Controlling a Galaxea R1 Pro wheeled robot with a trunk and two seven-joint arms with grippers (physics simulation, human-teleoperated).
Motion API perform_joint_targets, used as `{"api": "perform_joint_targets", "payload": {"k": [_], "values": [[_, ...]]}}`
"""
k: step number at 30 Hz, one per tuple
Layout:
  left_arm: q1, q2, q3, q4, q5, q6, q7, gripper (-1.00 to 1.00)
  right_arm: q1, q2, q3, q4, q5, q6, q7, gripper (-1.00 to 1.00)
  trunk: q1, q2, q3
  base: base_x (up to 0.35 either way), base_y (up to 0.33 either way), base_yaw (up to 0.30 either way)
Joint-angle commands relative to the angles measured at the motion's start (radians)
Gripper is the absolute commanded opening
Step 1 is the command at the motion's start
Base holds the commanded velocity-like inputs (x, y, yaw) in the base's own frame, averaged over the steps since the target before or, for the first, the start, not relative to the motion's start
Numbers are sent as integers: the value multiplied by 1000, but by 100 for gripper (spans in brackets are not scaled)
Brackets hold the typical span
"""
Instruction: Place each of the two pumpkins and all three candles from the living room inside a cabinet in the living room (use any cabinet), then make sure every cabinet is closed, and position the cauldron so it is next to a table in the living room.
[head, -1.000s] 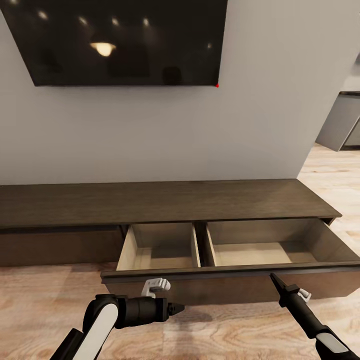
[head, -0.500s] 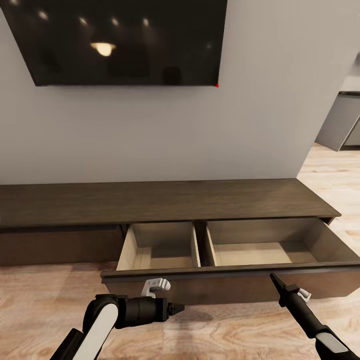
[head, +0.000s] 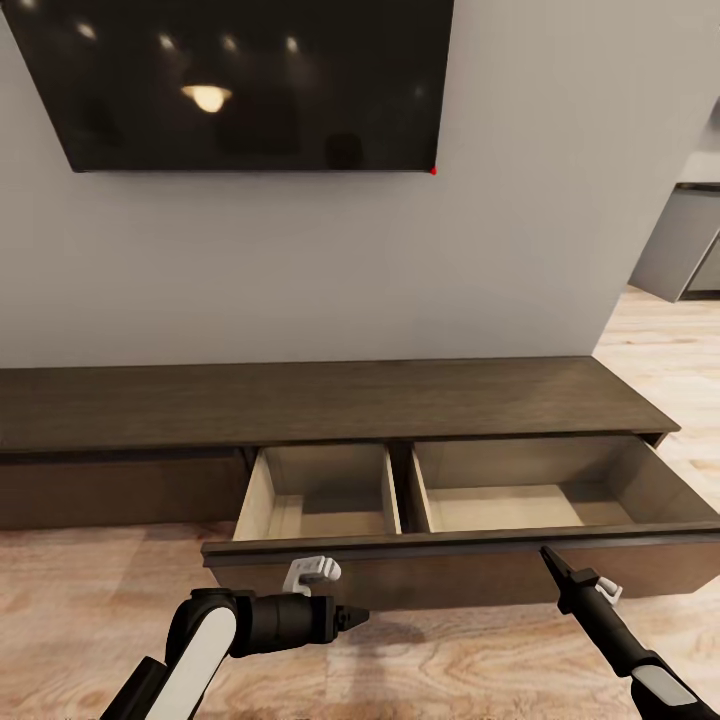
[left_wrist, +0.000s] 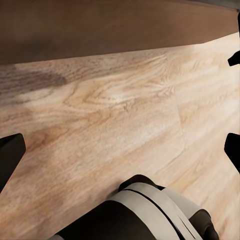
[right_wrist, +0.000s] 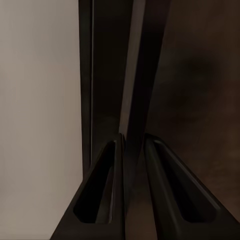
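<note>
Light plank floor (head: 60, 620) is being shown along the foot of a grey wall (head: 300, 270), with a black TV (head: 240, 80) hung above the long dark cabinet (head: 320, 400). Left to right, the cabinet's left drawer front (head: 120, 490) is being kept shut, while the wide drawer (head: 480, 560) beside it is being held pulled out, its two pale compartments bare. No pumpkins, candles or cauldron are being seen.

The left gripper (head: 352, 618) is being held low over the floor just before the drawer front, and its fingers (left_wrist: 11, 152) are being shown spread wide apart in the left wrist view, with nothing between them. The right gripper (head: 548, 556) is being held at the drawer's top edge; in the right wrist view its fingers (right_wrist: 100, 195) are being shown narrowed around the thin upper lip of the front panel (right_wrist: 131, 90), apparently pinching it.

The drawer is being judged stiff, fairly heavy and smooth-faced, with no handle. Hold is best taken on that top lip, and a straight push or pull along the runners is being favoured, since the slim fingers could slip off.
</note>
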Motion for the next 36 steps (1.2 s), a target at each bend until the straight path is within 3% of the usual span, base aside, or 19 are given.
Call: {"api": "perform_joint_targets", "payload": {"k": [1,36], "values": [[-1,1,-1,0,8,2,8,100,-1,0,5,-1,-15,17,61,-100,0,0,-1,-31,0,0],[-1,1,-1,-1,8,2,8,100,-1,1,5,-1,-15,17,61,-100,0,0,-1,-39,0,0]]}}
